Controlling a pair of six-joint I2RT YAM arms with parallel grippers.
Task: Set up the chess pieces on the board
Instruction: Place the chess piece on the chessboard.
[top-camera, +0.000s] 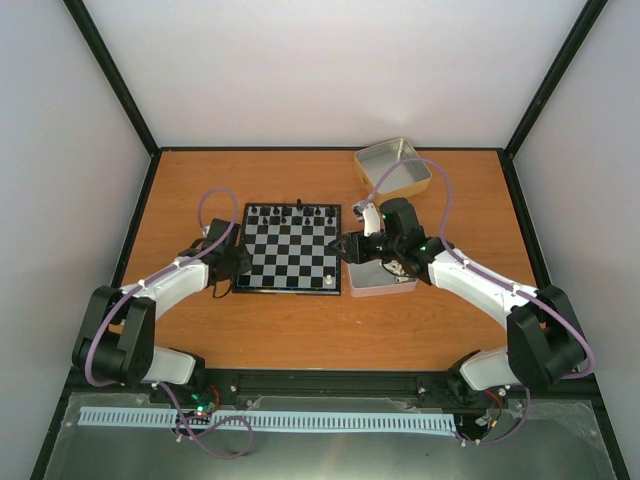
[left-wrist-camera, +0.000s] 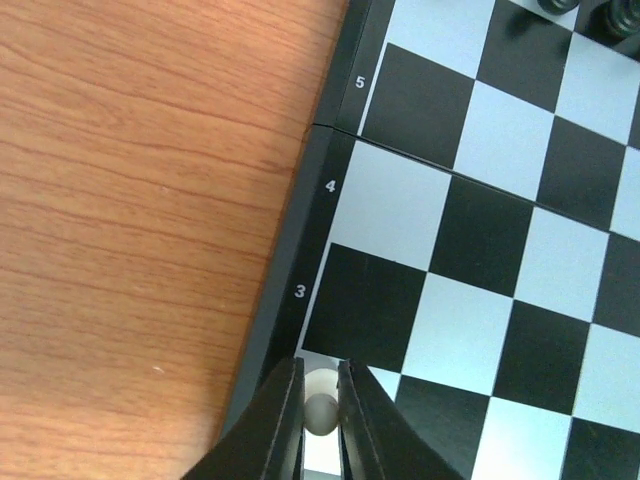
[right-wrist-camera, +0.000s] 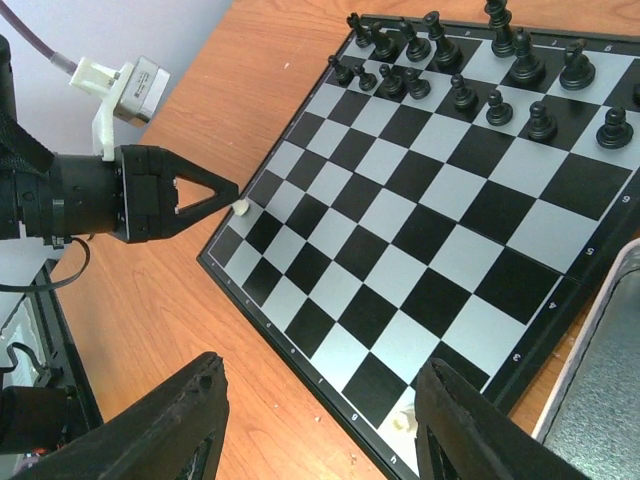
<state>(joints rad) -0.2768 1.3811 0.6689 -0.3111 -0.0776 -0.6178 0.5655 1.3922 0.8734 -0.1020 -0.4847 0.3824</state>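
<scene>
My left hand (left-wrist-camera: 319, 372) is closed almost fully on one tiny cream piece (left-wrist-camera: 320, 408). Its round head shows between the fingers, over the pale edge square just inside the border of the board (left-wrist-camera: 470, 230), one rank below the mark 3. My right hand (right-wrist-camera: 325, 368) hangs wide open and empty above the board's near corner, where another cream piece (right-wrist-camera: 404, 423) stands. I judge these pieces featherlight, hard and smooth (a rounded head squirts out easily). I'd pinch gently, low on the stem, and release only once it sits flat.
</scene>
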